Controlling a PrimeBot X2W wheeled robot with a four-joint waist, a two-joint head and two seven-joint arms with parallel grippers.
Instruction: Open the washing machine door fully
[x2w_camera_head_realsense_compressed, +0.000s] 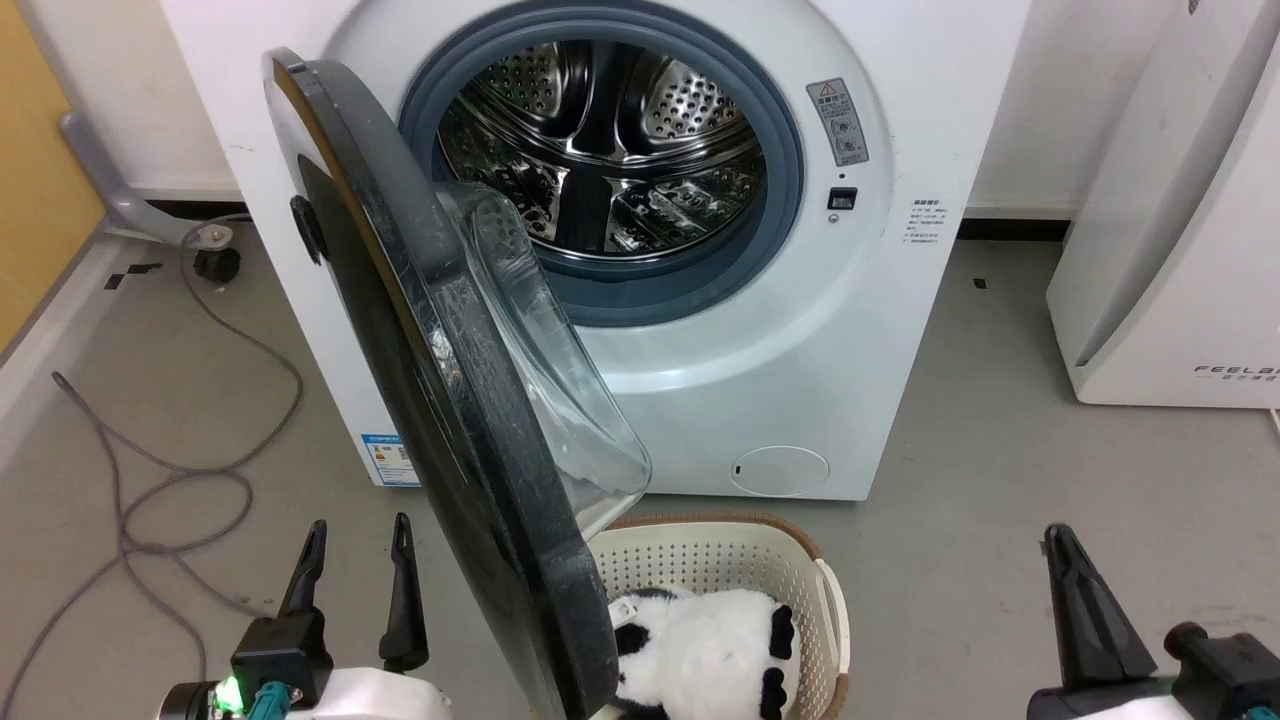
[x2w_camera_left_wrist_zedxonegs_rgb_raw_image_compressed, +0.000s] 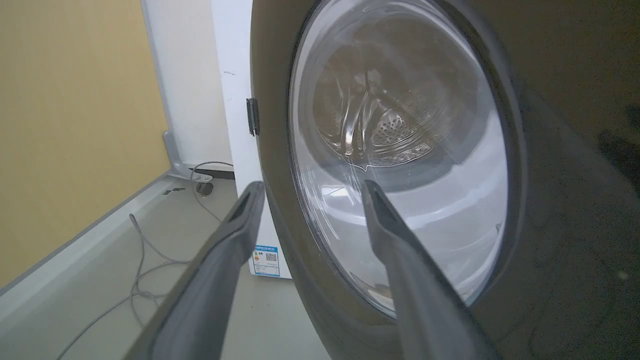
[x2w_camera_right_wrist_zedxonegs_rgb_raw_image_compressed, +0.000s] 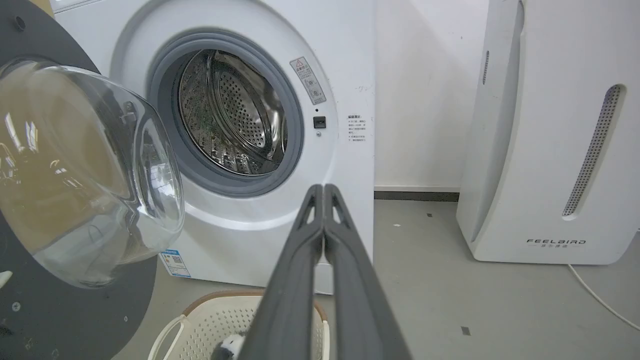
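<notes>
The washing machine door (x2w_camera_head_realsense_compressed: 400, 350) sticks out from the washing machine (x2w_camera_head_realsense_compressed: 800, 330) like a wall and cuts the room in front in two. On its left side, by the left gripper (x2w_camera_head_realsense_compressed: 361, 522), the floor (x2w_camera_head_realsense_compressed: 1000, 450) is bare but for a grey cable (x2w_camera_head_realsense_compressed: 298, 390). On its right side, a laundry basket (x2w_camera_head_realsense_compressed: 700, 522) with a panda toy (x2w_camera_head_realsense_compressed: 700, 640) sits right under the door's glass bowl. Past the basket, the floor is bare up to the white FEELBIRD appliance (x2w_camera_head_realsense_compressed: 1170, 250). The way into the drum (x2w_camera_head_realsense_compressed: 600, 150) is open from the right.

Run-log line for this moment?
washing machine door: open, ungripped | left gripper: open, beside door's outer face | right gripper: shut, empty
</notes>
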